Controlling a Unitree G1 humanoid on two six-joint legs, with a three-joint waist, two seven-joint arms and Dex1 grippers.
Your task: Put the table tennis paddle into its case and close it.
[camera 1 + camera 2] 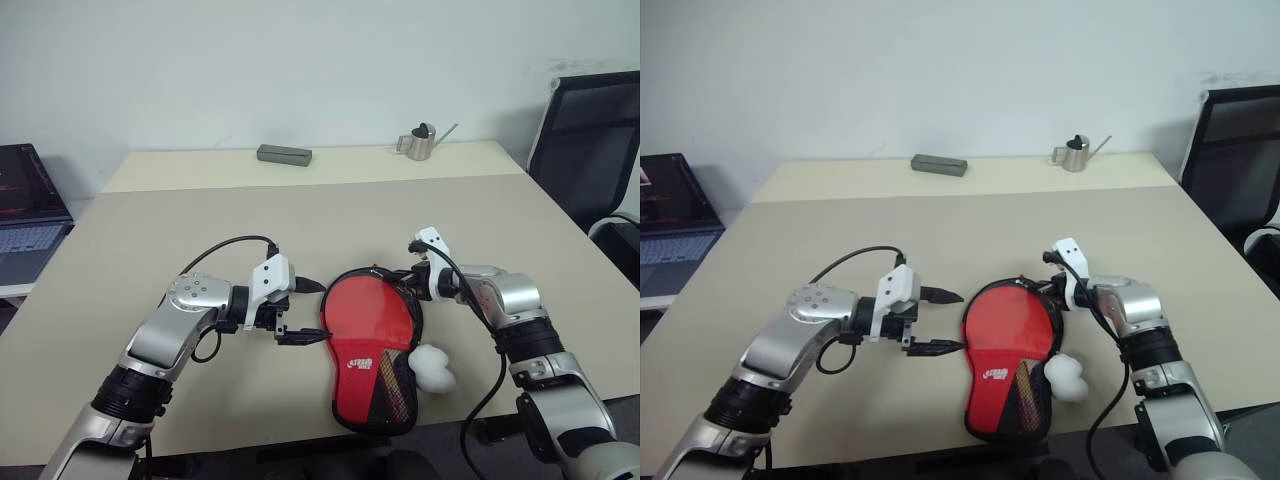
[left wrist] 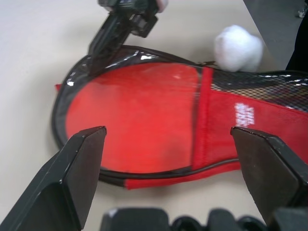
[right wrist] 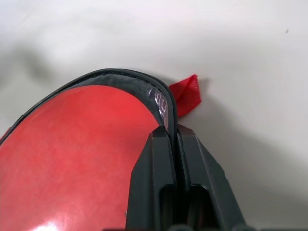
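Up close, from the right wrist, the right gripper is seen pinched shut on the case rim beside a red tab. Overhead, the left gripper is spread wide at the case's nine o'clock; the white logo cannot be read.

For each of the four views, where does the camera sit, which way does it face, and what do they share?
Left and right eye: head-mounted, looking forward and down at the table; both arms show.
Left wrist: looks between the open left gripper fingers across the case.
Right wrist: looks along the right gripper, shut on the case's rim.
Shared: the case; left wrist also catches the right gripper.
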